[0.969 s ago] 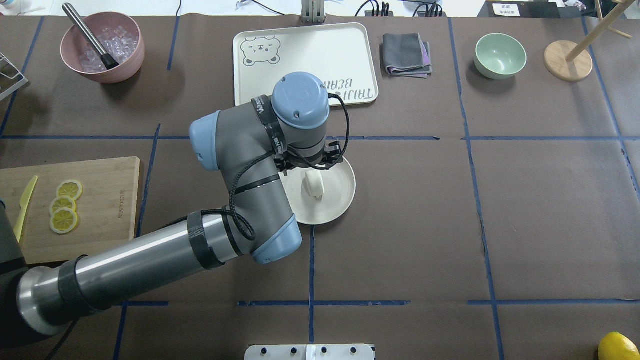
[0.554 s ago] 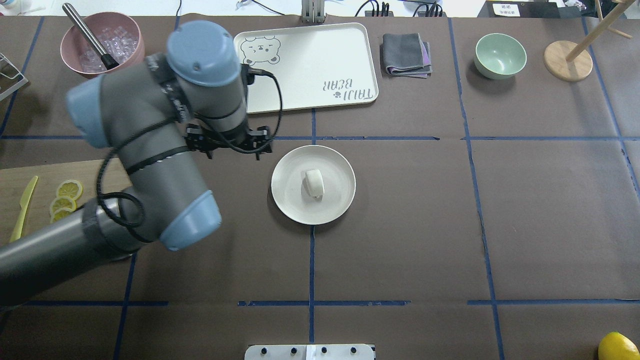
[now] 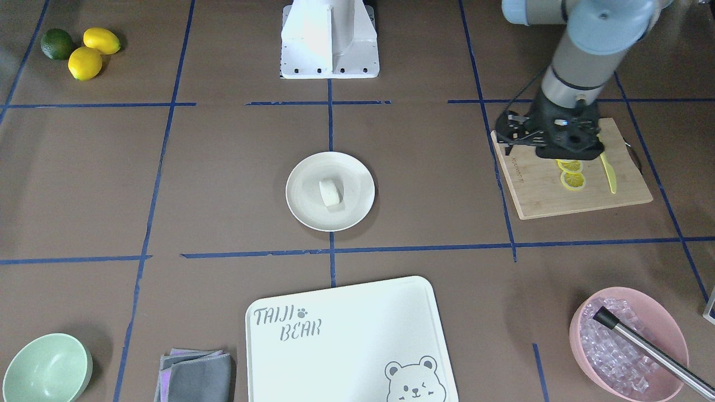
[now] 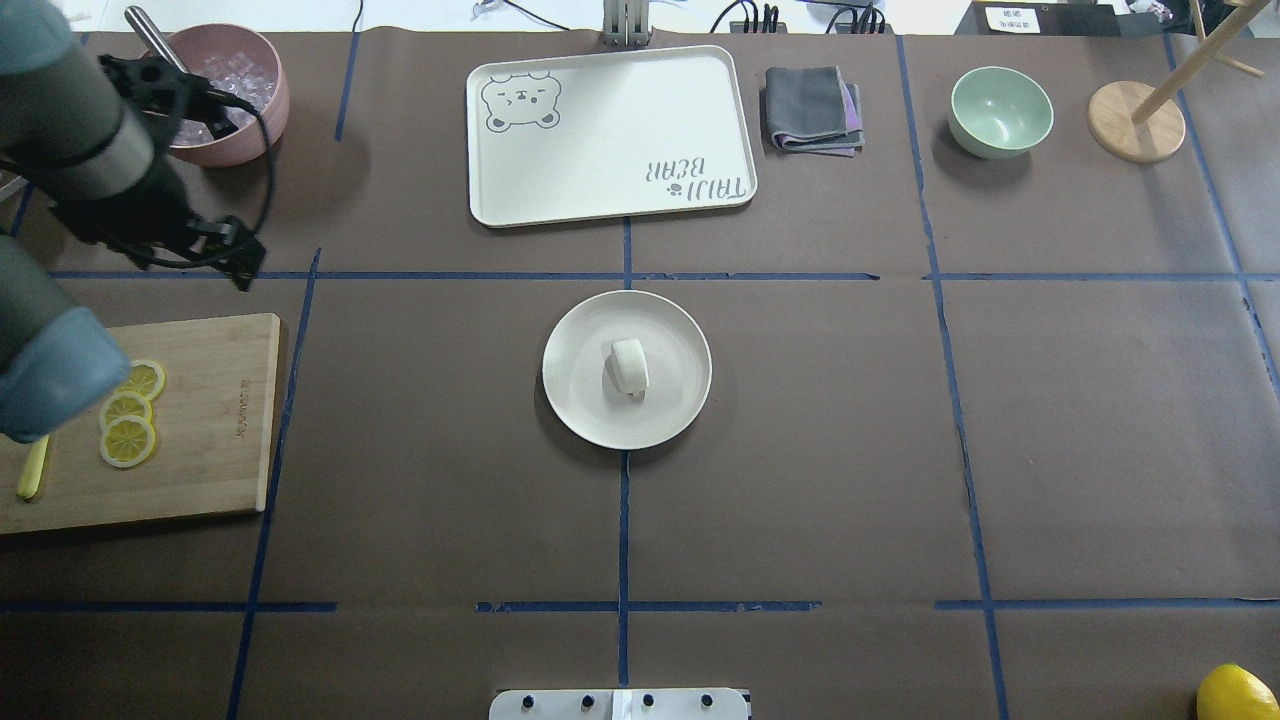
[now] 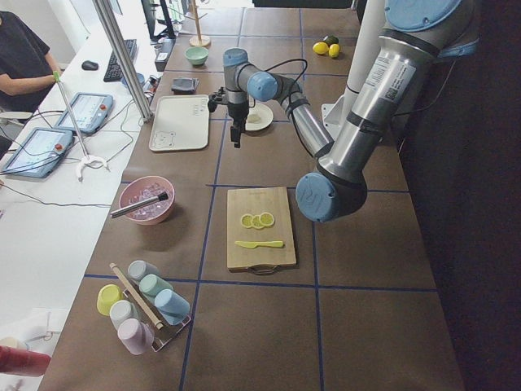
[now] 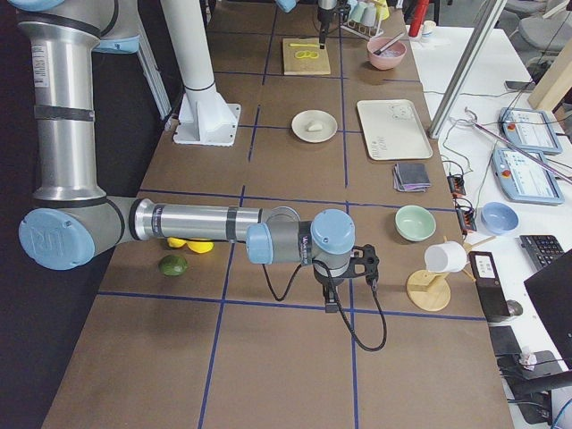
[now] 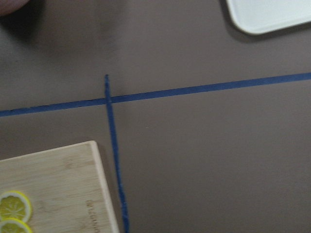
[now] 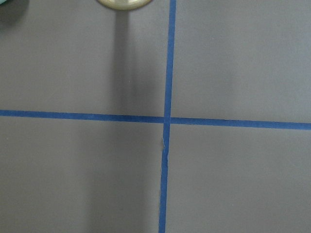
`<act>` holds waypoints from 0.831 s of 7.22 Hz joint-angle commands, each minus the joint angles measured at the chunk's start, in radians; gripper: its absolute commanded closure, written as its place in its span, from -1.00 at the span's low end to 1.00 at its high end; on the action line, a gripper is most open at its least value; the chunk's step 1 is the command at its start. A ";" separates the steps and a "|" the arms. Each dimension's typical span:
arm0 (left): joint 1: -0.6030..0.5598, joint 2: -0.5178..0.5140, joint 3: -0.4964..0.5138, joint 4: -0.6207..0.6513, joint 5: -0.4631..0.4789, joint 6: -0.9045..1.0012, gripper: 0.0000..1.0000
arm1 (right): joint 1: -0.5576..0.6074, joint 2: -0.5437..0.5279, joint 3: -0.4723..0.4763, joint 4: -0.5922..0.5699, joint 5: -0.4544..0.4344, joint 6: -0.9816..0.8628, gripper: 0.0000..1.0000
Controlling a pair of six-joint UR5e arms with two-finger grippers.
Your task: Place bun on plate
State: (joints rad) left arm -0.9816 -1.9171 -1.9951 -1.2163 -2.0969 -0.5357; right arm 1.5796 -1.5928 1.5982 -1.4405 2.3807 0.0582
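Left hand (image 3: pixel 550 146) hangs far from bun (image 3: pixel 329 193) on plate (image 3: pixel 300 180); tray (image 3: pixel 357 357) reads "TAIJI BEAR".

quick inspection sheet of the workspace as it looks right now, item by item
surface: brown cover with blue tape grid
job's things: bun lies on plate, nothing touching it
clutter: tray, cloth, green bowl, pink bowl of ice, board with lemon slices and knife, lemons, lime
grippers: left gripper hangs near board; right gripper over bare cover; open or shut cannot tell
cables: black cable loops at each wrist, clear of plate
surroundings: person at side desk with tablets
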 commanded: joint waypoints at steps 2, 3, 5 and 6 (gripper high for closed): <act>-0.321 0.211 0.034 -0.006 -0.125 0.430 -1.00 | -0.007 -0.007 0.000 0.020 -0.005 0.025 -0.99; -0.418 0.254 0.112 -0.009 -0.193 0.574 -1.00 | -0.007 -0.006 -0.001 0.020 -0.005 0.025 -0.99; -0.550 0.271 0.336 -0.076 -0.273 0.771 -1.00 | -0.007 -0.003 -0.001 0.020 -0.001 0.025 -0.99; -0.565 0.318 0.425 -0.236 -0.273 0.770 -1.00 | -0.007 -0.003 -0.001 0.020 0.002 0.025 -0.99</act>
State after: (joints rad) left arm -1.5076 -1.6390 -1.6874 -1.3123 -2.3524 0.1913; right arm 1.5723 -1.5962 1.5974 -1.4205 2.3795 0.0832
